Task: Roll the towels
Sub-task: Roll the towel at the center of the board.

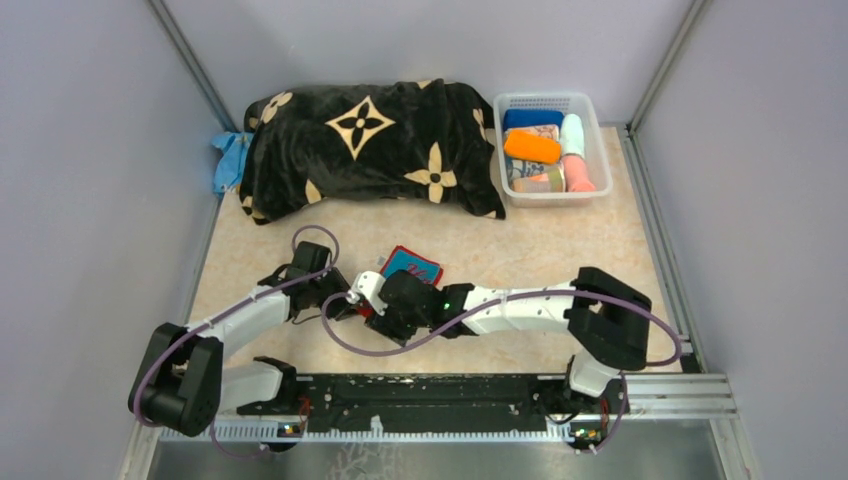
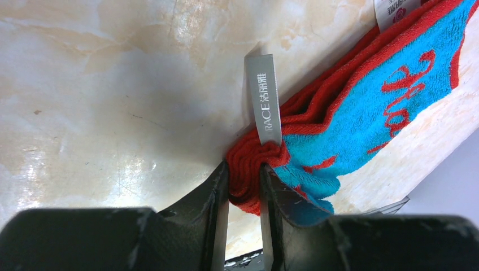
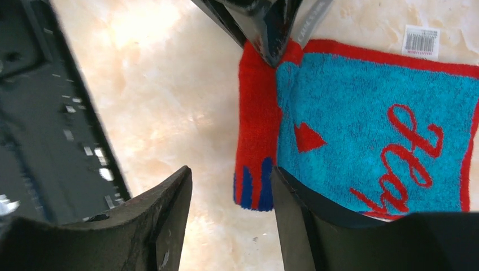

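Just in from the near edge of the marbled beige desk (image 1: 560,240), my left jaws pinch the bunched red corner of the red-and-turquoise terry towel (image 2: 350,107). My right jaws stand spread over its red hem. Rolled orange, pink and blue towels (image 1: 532,147) lie in the white plastic basket (image 1: 556,198) at the far right corner.

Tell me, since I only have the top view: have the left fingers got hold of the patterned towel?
Observer: Yes. The left wrist view shows the left fingers shut on a bunched red corner of the towel.
Operator: And the right ones?
Observer: The right fingers are open, straddling the towel's red border without pinching it.
Operator: Anything near the grip?
Observer: A grey label lies just beyond the left fingertips, outside the grip.
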`<act>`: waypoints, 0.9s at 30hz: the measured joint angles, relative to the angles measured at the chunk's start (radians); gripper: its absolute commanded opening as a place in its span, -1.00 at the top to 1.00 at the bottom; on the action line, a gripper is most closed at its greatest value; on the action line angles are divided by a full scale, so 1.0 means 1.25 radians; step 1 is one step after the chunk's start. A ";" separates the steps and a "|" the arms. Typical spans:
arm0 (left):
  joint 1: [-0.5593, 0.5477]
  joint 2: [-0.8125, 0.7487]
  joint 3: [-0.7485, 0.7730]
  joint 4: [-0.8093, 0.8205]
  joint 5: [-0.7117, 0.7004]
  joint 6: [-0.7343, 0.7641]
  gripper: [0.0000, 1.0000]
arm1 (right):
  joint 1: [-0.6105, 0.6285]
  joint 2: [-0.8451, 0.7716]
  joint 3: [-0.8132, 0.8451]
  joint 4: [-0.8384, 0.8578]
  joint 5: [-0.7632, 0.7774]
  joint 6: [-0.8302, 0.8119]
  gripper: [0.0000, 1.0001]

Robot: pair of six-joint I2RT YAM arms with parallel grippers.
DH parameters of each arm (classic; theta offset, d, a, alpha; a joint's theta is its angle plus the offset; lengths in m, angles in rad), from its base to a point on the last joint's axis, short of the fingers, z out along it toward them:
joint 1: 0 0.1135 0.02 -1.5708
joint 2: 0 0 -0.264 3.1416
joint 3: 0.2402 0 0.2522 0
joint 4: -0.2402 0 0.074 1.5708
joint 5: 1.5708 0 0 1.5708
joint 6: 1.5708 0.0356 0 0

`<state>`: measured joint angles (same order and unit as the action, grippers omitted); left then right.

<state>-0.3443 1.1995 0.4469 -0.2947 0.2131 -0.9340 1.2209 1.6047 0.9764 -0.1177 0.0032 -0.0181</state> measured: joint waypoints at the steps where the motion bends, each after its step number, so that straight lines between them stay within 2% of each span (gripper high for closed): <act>1: 0.000 0.000 0.000 0.000 0.000 0.000 0.38 | 0.009 0.011 0.000 0.000 0.023 -0.007 -0.09; 5: 0.000 0.000 0.000 0.000 0.000 0.000 0.38 | 0.038 0.076 0.000 0.000 0.109 -0.034 -0.09; 8: 0.000 0.000 0.000 0.000 0.000 0.001 0.37 | 0.052 0.114 0.000 -0.005 0.149 -0.049 -0.02; 11: 0.000 0.000 0.000 0.000 0.000 0.001 0.35 | 0.067 0.125 0.002 -0.002 0.174 -0.057 0.11; 19: 0.000 0.000 0.002 -0.001 0.000 0.006 0.35 | 0.076 0.134 0.011 -0.009 0.193 -0.061 0.13; 22: 0.000 0.002 0.003 -0.001 0.000 0.009 0.34 | 0.076 0.134 0.012 -0.013 0.198 -0.061 0.32; 27: -0.001 0.003 0.005 -0.002 0.001 0.011 0.17 | 0.076 0.136 0.017 -0.023 0.184 -0.060 1.00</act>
<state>-0.3450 1.2034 0.4534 -0.2970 0.2138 -0.9207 1.3155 1.7741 0.9974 -0.1459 0.2333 -0.0925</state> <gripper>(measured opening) 0.361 0.184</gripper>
